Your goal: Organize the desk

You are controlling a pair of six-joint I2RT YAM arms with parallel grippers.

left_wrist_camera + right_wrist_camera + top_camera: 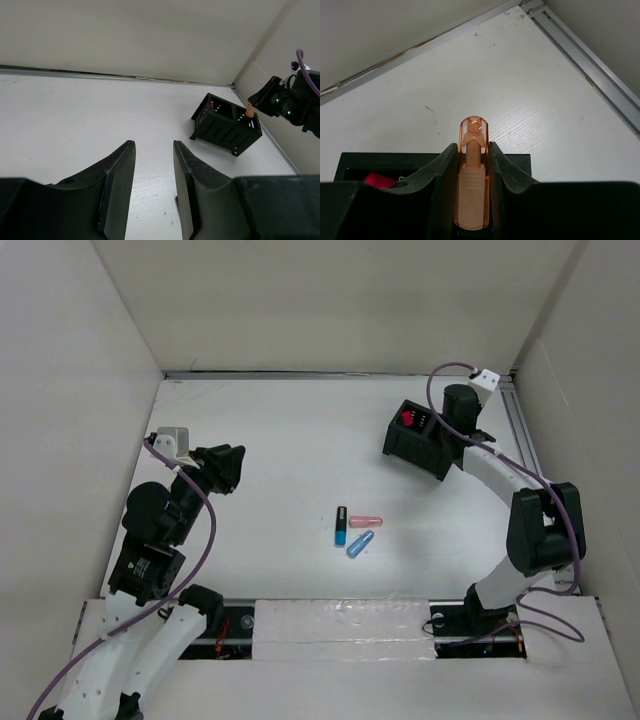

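Note:
The white desk [290, 440] holds a black slotted organizer [412, 445] at the back right, with a red item [408, 419] inside. My right gripper [472, 147] is shut on an orange capped marker [472, 185], cap end pointing out past the fingertips, just above the organizer's rim [375, 162]. In the left wrist view the marker tip [248, 111] hangs over the organizer's right end [225, 131]. My left gripper [154, 145] is open and empty above bare desk at the left [232, 468].
Three pens lie at mid-desk: a black-and-teal one [341, 526], a pink one [365, 522] and a blue one [360, 543]. A metal rail [590, 60] runs along the desk's right edge. White wall panels enclose the back and sides.

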